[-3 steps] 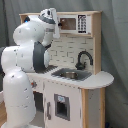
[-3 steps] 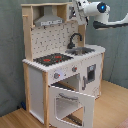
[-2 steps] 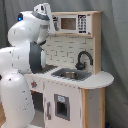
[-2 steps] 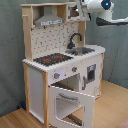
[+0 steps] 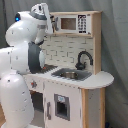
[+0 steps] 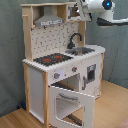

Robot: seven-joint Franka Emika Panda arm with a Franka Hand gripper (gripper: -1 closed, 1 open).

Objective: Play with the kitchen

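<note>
The tall white and light-wood toy play kitchen [image 6: 60, 65] stands on a wooden floor [image 6: 112, 107] in front of a grey curtain [image 6: 10, 50], and it shows in both exterior views. In the second exterior view its black hob with red rings [image 6: 52, 59] sits at the worktop's end nearer the second exterior view's left, with the metal sink [image 6: 82, 50] and curved black tap [image 6: 75, 39] toward the other end. Behind them rises a pale dotted back panel [image 6: 50, 37], and a grey hood [image 6: 48, 20] hangs under the top shelf, above the hob. Below the hob the windowed oven door [image 6: 72, 102] hangs open, swung outward to the side. Two round knobs [image 6: 56, 75] sit on the front just above it.

In the first exterior view the same sink [image 5: 70, 75] and tap [image 5: 83, 59] are seen from the other side, with a small toy microwave [image 5: 74, 23] built into the top shelf.

The white robot arm [image 5: 22, 65] stands at the kitchen's side, bulky in the first exterior view's left half, bending up to the top shelf. Its wrist end [image 5: 44, 15] is level with that shelf, beside the microwave. In the second exterior view the arm's head [image 6: 92, 7] reaches in from the second exterior view's right, up at the top corner of the kitchen. I cannot tell how the jaws stand; they are hidden against the shelf.
</note>
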